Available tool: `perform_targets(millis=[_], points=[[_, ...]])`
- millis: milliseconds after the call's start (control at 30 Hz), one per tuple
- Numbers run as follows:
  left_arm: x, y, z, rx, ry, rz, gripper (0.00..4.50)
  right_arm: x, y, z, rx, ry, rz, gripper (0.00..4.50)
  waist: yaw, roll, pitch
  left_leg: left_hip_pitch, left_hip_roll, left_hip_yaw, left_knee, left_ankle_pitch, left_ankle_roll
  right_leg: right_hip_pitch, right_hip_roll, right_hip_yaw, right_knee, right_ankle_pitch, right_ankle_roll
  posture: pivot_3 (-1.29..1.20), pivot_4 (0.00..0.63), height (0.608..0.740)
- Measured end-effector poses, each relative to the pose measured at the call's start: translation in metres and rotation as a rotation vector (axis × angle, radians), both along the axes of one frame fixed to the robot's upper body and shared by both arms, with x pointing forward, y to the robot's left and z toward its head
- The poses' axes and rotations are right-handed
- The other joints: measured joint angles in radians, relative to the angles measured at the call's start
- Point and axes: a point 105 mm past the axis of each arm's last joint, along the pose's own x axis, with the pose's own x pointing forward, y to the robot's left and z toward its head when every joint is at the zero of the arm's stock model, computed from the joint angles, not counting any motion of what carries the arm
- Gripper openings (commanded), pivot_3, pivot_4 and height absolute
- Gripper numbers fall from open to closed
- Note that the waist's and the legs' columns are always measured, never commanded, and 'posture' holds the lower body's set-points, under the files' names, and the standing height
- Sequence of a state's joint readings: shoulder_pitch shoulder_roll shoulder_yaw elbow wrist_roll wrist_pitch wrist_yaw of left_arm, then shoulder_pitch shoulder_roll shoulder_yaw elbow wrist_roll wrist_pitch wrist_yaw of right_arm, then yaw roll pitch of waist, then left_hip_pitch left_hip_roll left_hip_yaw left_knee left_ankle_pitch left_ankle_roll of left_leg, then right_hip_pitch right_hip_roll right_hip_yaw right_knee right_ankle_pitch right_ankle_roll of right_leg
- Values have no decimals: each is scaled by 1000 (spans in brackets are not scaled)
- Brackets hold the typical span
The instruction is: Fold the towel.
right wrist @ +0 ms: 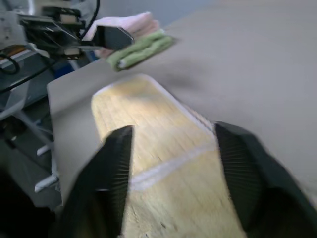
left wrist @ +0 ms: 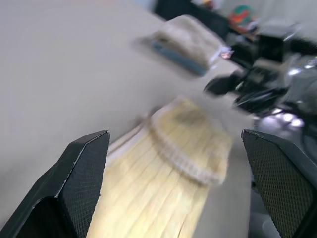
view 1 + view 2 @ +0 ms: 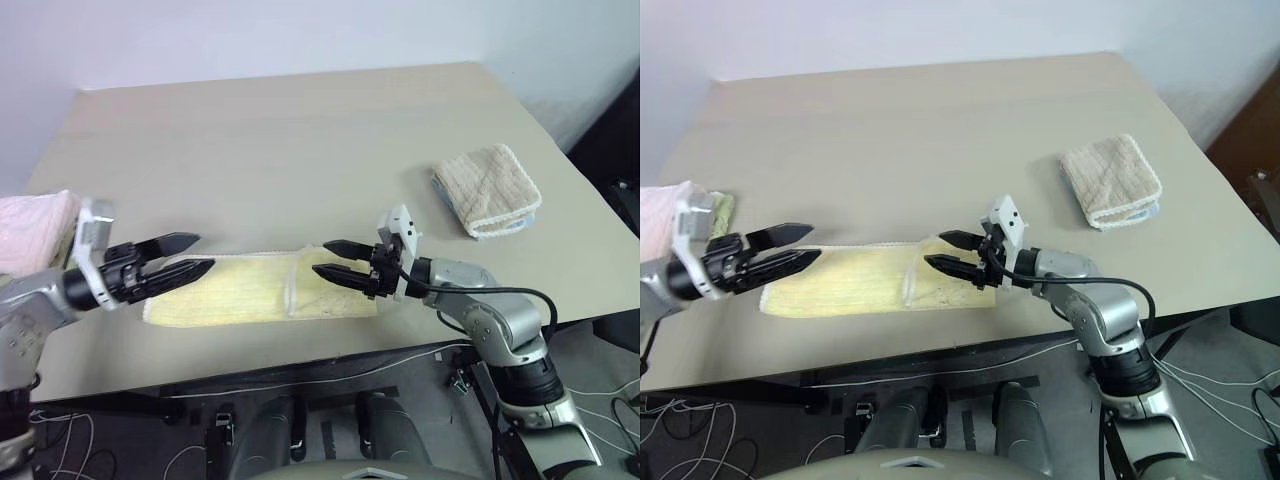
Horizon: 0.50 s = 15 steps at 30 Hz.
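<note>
Towel (image 3: 255, 290) flat | both hands gaping, empty: left hand (image 3: 183, 258), right hand (image 3: 332, 259) | beige towel (image 3: 487, 188) well apart

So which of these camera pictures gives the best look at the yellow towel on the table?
The left eye view: the towel lies whole on the table, a long strip with one end folded over. The right eye view shows much the same. The left wrist view and the right wrist view each show a blurred part of it between open fingers.
</note>
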State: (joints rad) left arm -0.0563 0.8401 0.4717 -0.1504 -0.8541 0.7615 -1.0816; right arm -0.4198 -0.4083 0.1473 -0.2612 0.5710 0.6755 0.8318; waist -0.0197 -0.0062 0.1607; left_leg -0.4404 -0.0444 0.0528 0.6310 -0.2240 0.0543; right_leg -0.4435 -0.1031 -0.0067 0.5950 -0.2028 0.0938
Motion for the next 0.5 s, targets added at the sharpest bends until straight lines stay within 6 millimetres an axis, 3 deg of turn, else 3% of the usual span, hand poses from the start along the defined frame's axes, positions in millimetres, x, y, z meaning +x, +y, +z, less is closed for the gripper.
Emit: perform_targets(millis=[67, 300, 500], points=[[-3, 10, 0, 18, 2, 75, 4500, 1, 3, 2, -9, -12, 29, 4457, 3, 0, 0, 0, 0, 0, 0, 0, 0, 0, 0, 0, 0, 0, 0, 0, 150, 740], [-18, 44, -13, 61, 65, 406, 4500, 6, 18, -5, -33, -17, 87, 4457, 3, -1, 0, 0, 0, 0, -1, 0, 0, 0, 0, 0, -1, 0, 0, 0, 150, 740], [-48, 48, -38, 9, 235, 556, 4500, 11, 33, -13, -49, -35, 101, 4457, -1, -1, 0, 0, 0, 0, -2, 0, -1, 0, 0, 0, 0, 0, 0, 0, 150, 740]])
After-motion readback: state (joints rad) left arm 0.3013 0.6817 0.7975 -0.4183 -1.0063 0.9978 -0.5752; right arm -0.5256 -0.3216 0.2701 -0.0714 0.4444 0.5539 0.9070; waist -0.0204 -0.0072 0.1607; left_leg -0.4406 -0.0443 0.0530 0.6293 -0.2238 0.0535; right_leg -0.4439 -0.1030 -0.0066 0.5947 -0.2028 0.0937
